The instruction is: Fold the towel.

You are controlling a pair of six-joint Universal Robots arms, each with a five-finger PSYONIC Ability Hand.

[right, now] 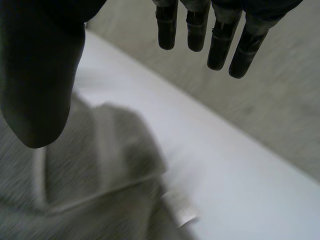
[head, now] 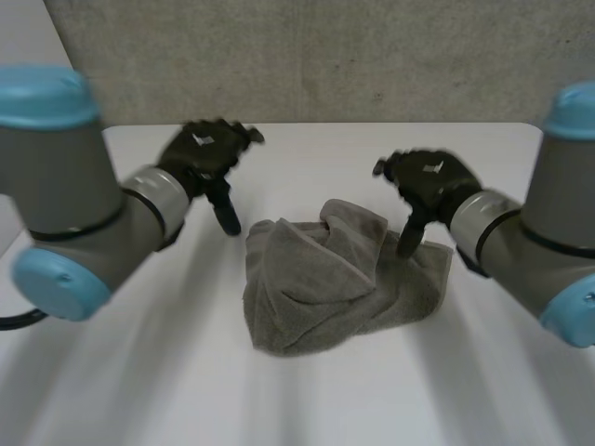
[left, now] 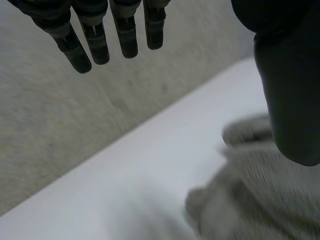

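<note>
A grey towel (head: 339,279) lies crumpled in a heap in the middle of the white table (head: 307,153). My left hand (head: 203,153) hovers above the table just beyond the towel's left far corner, fingers straight and empty. My right hand (head: 429,183) hangs over the towel's right far edge, its thumb pointing down toward the cloth, fingers straight. In the left wrist view the fingers (left: 95,42) are spread and the thumb (left: 290,100) stands above the towel (left: 250,200). The right wrist view has the thumb (right: 40,90) over the towel (right: 95,175) and the fingers (right: 220,42) apart.
A grey concrete wall (head: 307,56) rises behind the table's far edge. White table surface lies on both sides of the towel and in front of it.
</note>
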